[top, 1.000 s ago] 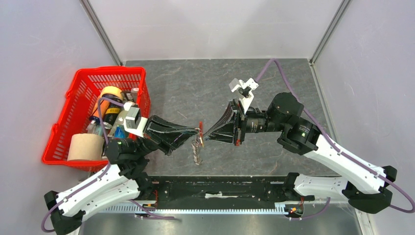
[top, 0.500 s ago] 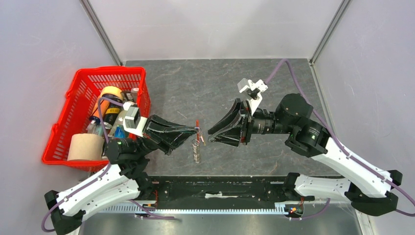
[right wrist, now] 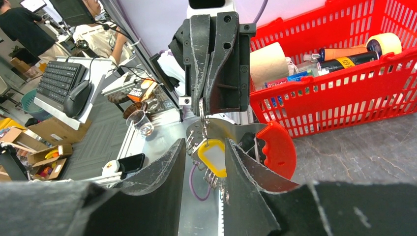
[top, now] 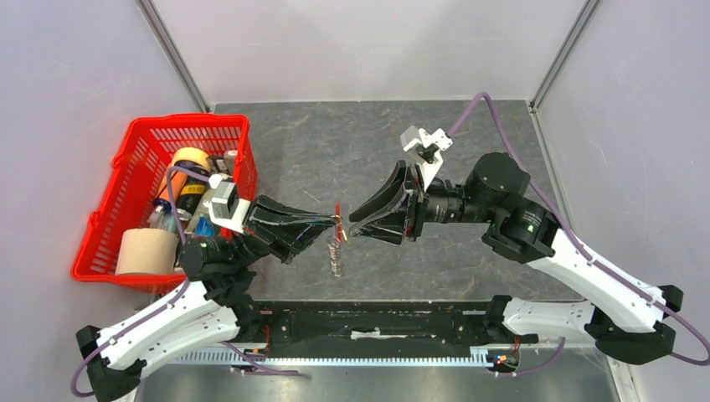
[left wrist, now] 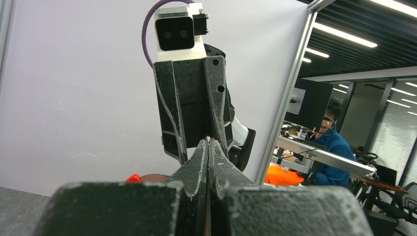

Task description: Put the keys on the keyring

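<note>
keyring: thin red loop [top: 337,211], held in the air over the middle of the worktop [top: 335,142], closer to its near edge, at the tips of the left pincer [top: 332,223]
keyring axis: from above it shows edge-on as a short red stroke running away from the arms

keys: a silvery bunch [top: 336,255] hanging from the loop, just below the left pincer's tips
keys axis: long axis vertical, free ends pointing down at the worktop; in the top view the bunch trails from the tips toward the near edge; whether the lowest key touches the worktop cannot be told

yellow piece: in the right wrist view it sits high in the bunch [right wrist: 214,156], its pale face turned to that camera, silvery keys fanned beside and below it

left pincer: reaches in from the left, slanting upward, tips pointing right; fingers pressed together and clamped on the keyring

right pincer: comes in from the right [top: 352,228], tips pointing left at the other's; fingers a moderate way apart, gripping nothing; tips just beside the bunch, on its right; from its own wrist the bunch shows in the gap between its fingers

red basket: at the worktop's left edge [top: 191,121], beyond the left arm, well apart from the keys; it holds a paper roll [top: 146,251], a tape roll [top: 191,159] and small bottles
</note>
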`<state>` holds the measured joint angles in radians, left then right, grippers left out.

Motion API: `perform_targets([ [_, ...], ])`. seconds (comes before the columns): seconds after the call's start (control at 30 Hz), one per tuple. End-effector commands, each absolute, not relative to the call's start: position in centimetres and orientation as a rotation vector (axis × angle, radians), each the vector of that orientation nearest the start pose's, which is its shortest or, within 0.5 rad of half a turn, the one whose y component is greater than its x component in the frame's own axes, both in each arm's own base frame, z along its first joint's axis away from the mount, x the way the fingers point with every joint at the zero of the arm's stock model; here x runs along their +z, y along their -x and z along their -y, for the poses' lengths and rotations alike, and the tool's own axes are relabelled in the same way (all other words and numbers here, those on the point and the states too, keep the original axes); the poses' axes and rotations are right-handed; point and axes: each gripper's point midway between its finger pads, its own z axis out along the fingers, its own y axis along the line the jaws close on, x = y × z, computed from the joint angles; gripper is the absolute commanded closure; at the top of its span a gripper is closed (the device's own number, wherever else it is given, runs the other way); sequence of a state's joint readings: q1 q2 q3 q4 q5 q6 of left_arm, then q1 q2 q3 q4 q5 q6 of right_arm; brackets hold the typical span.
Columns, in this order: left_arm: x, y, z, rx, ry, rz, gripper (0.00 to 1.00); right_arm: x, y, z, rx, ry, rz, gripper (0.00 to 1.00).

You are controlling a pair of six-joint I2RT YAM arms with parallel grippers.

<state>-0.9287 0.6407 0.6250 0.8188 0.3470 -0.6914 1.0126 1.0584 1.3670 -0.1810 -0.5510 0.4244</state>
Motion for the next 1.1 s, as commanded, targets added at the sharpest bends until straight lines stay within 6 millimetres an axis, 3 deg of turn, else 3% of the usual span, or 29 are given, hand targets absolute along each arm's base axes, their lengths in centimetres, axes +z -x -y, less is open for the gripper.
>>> perform_targets([
  [0.0, 49.2, -6.7, 22.6, -1.674, -0.430, -0.723, 0.98, 48.3, -7.9, -33.1, 1.533, 0.954, -1.289, 0.57],
  [1.07, 48.9, -7.2, 22.7, -1.660, -0.412, -0.734, 0.98, 48.7, -7.5, -34.6, 1.588, 0.983, -1.251, 0.70],
])
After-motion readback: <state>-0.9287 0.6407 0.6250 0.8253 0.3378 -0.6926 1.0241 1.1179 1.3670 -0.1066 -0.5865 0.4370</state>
